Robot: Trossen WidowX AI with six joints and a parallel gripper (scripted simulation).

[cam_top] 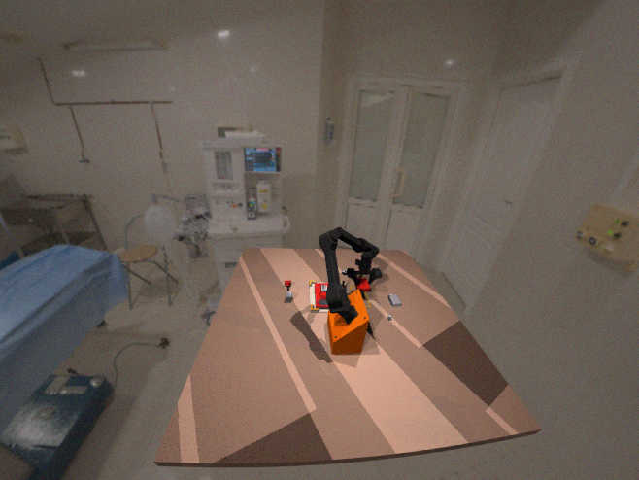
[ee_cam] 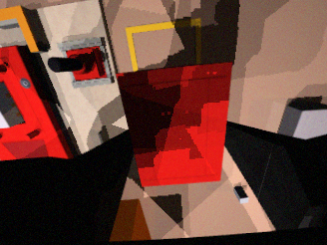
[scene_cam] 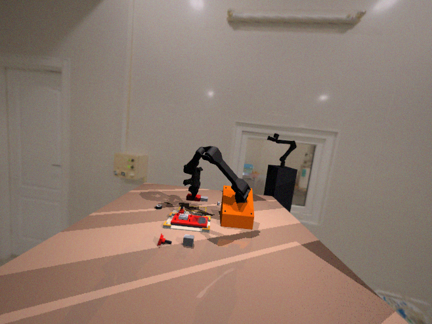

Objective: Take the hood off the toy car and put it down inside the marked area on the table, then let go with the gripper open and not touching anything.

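Note:
My gripper is shut on the red hood, a flat red plate with one finger on each side. The hood is held above the table. The marked area is a thin yellow outline on the table; in the wrist view its far end shows beyond the hood's upper edge, and the hood hides the rest. The red toy car stands beside it in a white tray with orange corners.
A grey block and a small piece lie right of the hood. A red-and-black part and another grey block lie beyond the car. The orange arm base stands near the tray.

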